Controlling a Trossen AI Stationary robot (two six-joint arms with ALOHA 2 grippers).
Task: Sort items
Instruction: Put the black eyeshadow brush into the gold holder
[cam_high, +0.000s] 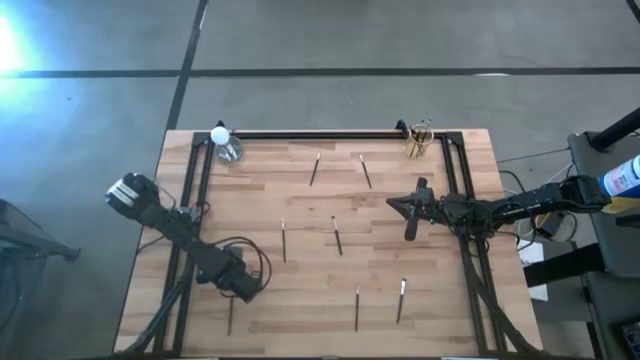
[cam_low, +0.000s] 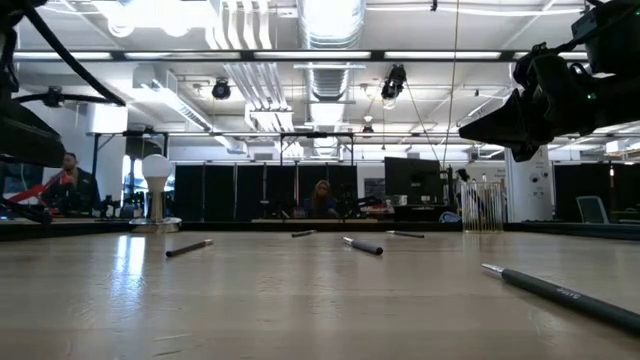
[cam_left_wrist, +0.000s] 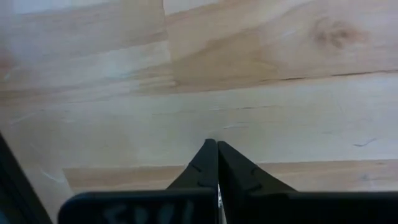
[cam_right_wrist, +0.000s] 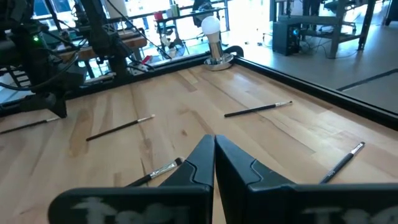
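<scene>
Items (cam_high: 338, 236) scattered over the table (cam_high: 300, 310), glass cup (cam_high: 228, 150) and holder (cam_high: 417, 141) at far corners, both jaws closed, left on a brush, right empty.

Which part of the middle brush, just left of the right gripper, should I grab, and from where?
Take the middle brush at mid-shaft, coming straight down from above. It lies flat on the table, thin, running roughly near-to-far, so the jaws should close across it, left to right. The right gripper, nearest, has its jaws shut; open them first.
</scene>
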